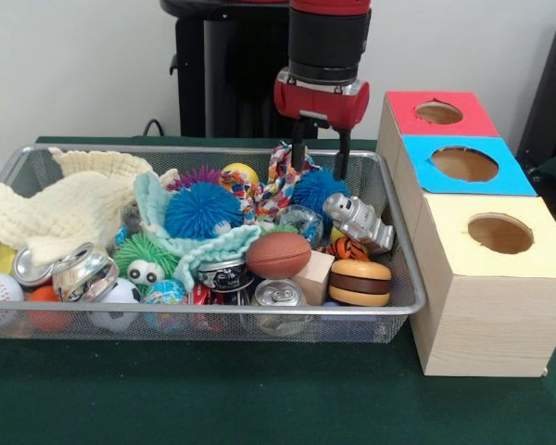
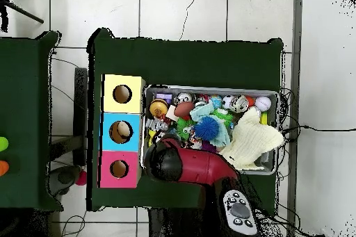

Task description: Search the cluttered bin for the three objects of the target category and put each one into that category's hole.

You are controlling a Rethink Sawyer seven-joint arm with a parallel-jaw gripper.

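Wire bin [image 1: 403, 278]: cluttered with balls, cans, cloths. Gripper [image 1: 315, 159]: fingers spread wide, empty, hung over the bin's far right corner above a blue spiky ball [image 1: 317, 188]. Beside the bin: 3 boxes with holes, red [image 1: 438, 112], blue [image 1: 464, 164], yellow [image 1: 500, 234].

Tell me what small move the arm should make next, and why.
Probably lower straight down a little. The gripper hangs open above the bin's far side, its fingers straddling the blue spiky ball beside the braided rope toy, but not yet closed on anything. Which category is the target can't be told.
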